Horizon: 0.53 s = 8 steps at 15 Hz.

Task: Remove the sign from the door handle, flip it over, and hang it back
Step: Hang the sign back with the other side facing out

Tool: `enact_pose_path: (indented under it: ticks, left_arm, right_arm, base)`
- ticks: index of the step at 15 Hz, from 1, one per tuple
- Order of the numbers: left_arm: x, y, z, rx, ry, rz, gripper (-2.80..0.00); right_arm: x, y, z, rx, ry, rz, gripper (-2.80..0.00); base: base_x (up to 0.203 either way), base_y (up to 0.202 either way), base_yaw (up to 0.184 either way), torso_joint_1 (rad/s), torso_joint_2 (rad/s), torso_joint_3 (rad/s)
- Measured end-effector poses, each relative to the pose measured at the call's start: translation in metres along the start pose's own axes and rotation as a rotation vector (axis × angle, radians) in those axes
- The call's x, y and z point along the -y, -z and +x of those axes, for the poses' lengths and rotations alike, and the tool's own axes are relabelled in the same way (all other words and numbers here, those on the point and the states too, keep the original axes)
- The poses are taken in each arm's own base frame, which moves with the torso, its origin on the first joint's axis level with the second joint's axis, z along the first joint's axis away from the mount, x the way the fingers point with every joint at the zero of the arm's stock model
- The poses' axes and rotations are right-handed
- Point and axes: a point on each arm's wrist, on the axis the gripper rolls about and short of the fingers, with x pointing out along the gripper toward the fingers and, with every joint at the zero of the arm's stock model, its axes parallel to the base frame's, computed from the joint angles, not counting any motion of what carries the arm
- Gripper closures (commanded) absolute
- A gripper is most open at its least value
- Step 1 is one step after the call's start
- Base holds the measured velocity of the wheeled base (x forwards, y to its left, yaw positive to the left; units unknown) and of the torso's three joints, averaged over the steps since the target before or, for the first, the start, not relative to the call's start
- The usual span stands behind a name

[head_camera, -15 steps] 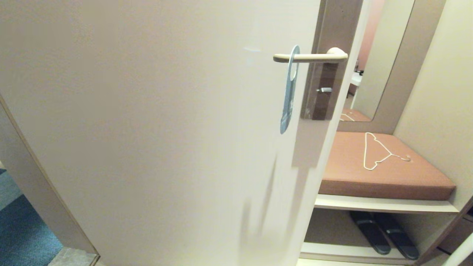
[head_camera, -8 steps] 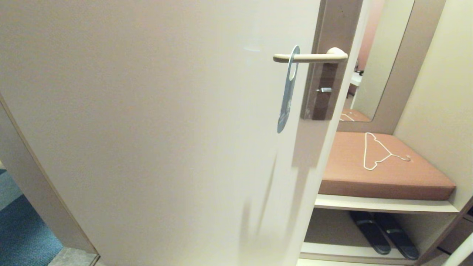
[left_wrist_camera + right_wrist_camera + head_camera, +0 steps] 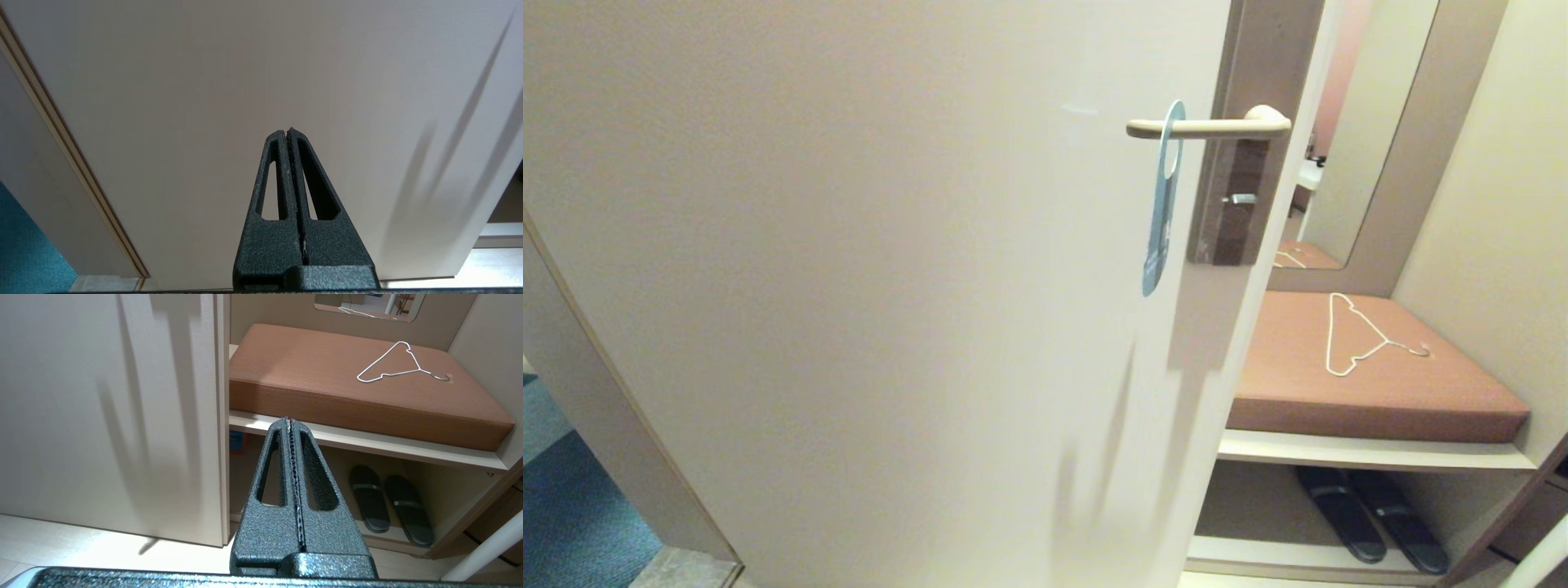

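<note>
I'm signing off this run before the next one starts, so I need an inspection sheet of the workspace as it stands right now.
Surface: pale door stands ajar; nothing else seen on its face.
Job's things: blue sign hangs by its hole on the door handle, seen nearly edge-on; which face shows cannot be told.
Clutter: white wire hanger lies on the brown cushion; dark slippers sit on the shelf beneath.
Grippers: left tool shut, empty, low before the door; right tool shut, empty, pointing toward the bench shelf. Neither is near the sign.
Cables: nothing seen.
Surroundings: mirror above the bench; teal carpet past the door.
</note>
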Motion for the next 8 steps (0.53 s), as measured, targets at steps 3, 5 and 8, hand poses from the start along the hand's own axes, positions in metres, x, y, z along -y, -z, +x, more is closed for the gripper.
enact_pose_path:
  ticks: [3, 5, 8]
  left_arm:
    - [-0.0006, 0.0015, -0.0001, -0.013, -0.029, 0.017, 0.00]
    - [-0.0008, 0.0054, -0.0002, -0.051, -0.046, 0.015, 0.00]
    - [-0.0005, 0.0063, -0.0002, -0.059, -0.032, 0.021, 0.00]
  right_arm:
    - [0.0000, 0.0000, 0.0000, 0.000, 0.000, 0.000, 0.00]
    - [0.0000, 0.0000, 0.0000, 0.000, 0.000, 0.000, 0.00]
    - [0.0000, 0.0000, 0.0000, -0.001, 0.000, 0.000, 0.00]
  base:
    - [0.000, 0.000, 0.000, 0.000, 0.00, 0.000]
    - [0.000, 0.000, 0.000, 0.000, 0.00, 0.000]
    - [0.000, 0.000, 0.000, 0.000, 0.00, 0.000]
